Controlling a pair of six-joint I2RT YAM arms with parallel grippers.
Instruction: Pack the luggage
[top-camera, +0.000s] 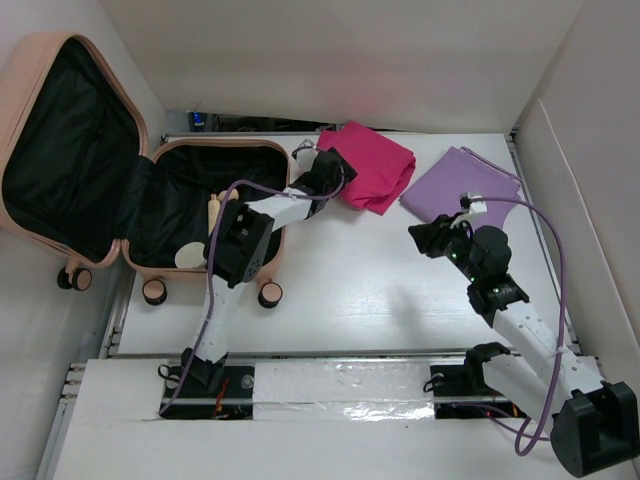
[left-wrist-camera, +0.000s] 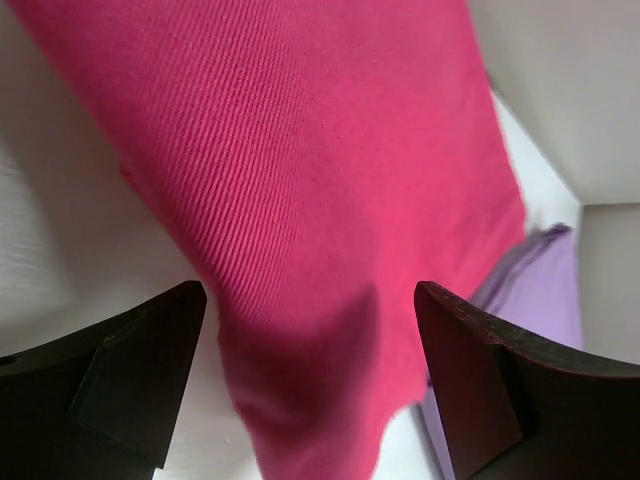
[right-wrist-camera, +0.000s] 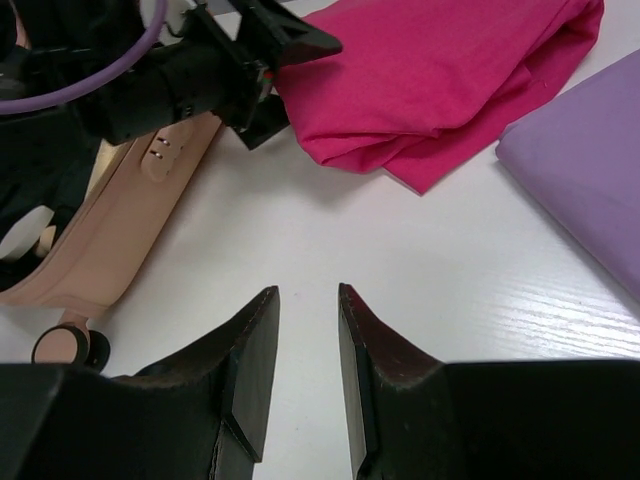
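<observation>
Gaping luggage (top-camera: 70, 150) left of left claw (left-wrist-camera: 310, 295), jaws wide over pink cloth (top-camera: 370, 165)

From above, the luggage (top-camera: 220, 146) loses one side of its raised lid to the picture's left edge, and the left arm (top-camera: 245, 240) lying across it hides part of its near-right rim and lining. A pale round thing (top-camera: 190, 256) and a slim tan one (top-camera: 213, 212) inside are too small to name. The left wrist view blurs the pink cloth (left-wrist-camera: 330, 150), which runs off top and bottom, and gives the purple cloth (left-wrist-camera: 540, 290) only as a sliver. The right wrist view cuts both cloths at its edges and shows just part of the luggage's shell and inside and one wheel (right-wrist-camera: 62, 346) — the rest is behind the left arm or out of frame.
</observation>
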